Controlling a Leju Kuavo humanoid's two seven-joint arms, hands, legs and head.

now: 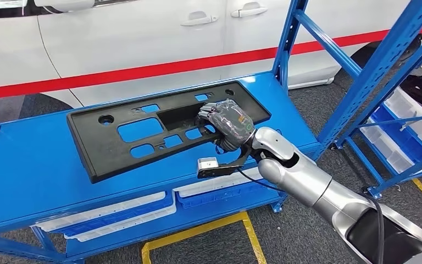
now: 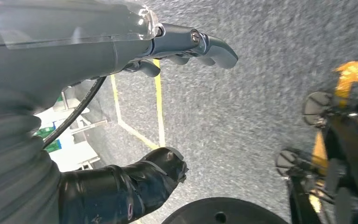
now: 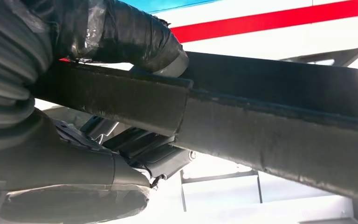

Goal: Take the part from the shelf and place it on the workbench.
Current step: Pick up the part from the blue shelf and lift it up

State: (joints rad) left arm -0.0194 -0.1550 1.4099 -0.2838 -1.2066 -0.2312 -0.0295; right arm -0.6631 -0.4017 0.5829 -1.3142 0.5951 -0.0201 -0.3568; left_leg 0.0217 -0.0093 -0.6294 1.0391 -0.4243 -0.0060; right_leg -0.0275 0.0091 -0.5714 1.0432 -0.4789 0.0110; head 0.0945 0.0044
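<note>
Right hand (image 1: 226, 124) grips one part (image 1: 143, 132); two shelves (image 1: 33, 176).

Blue metal shelf (image 1: 33, 170) in front of me, flat top deck, blue uprights at its far right corner. One thing is held above the deck: the black plastic part (image 1: 143, 137), long and flat with cut-out windows, at a slant over the surface, its near edge close to the deck's front lip. Blue shows through the windows. On the lower tier, white-and-blue trays (image 1: 110, 217) sit side by side. The shelf stands on grey floor (image 1: 302, 236) with yellow tape lines.
</note>
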